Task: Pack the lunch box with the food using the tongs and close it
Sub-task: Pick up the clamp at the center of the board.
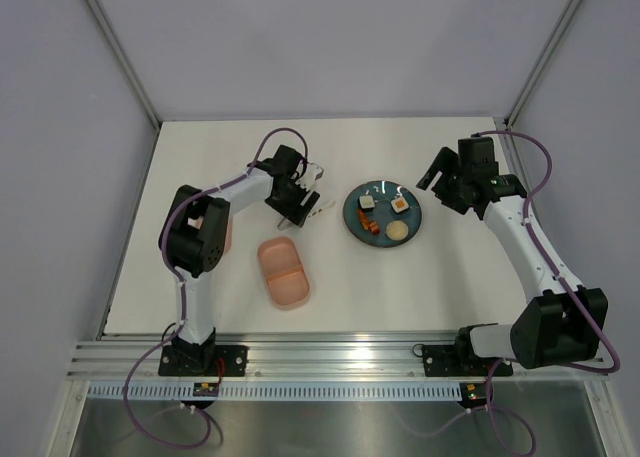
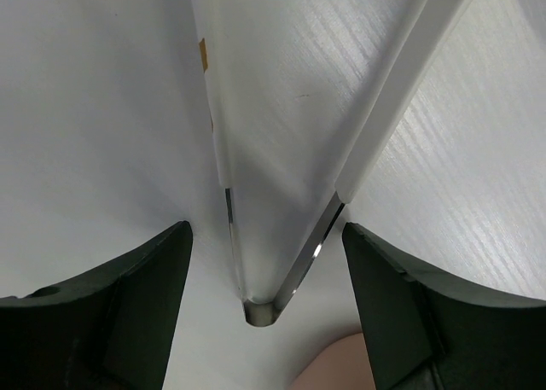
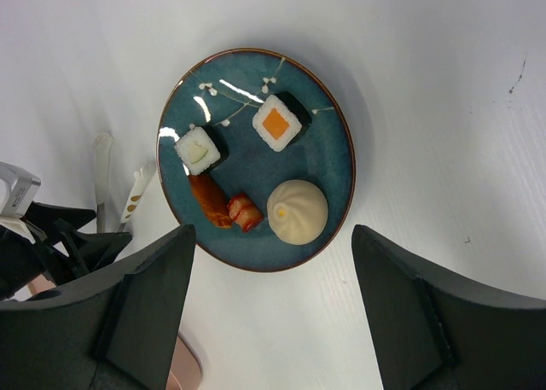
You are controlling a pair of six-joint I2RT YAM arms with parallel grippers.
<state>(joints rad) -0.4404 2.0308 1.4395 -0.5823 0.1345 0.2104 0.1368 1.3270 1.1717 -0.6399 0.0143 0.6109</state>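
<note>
Top external view: the white table (image 1: 400, 287) carries the lidless lunch box (image 1: 284, 271), which lies nearer the arm bases than the left gripper's fingers. The right gripper (image 3: 273, 233) hangs spread wide and empty. The teal plate (image 3: 328, 164) with the food (image 3: 277, 124) sits below, beyond its fingertips. The left gripper (image 2: 264, 229) also stands wide, and the tongs (image 2: 303, 258) lie between its fingers, touching neither.

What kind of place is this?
Probably a robotics test cell, not a kitchen: a white table boxed in by plain grey walls, the left arm and right arm bolted to a metal rail, and a plate of food.
</note>
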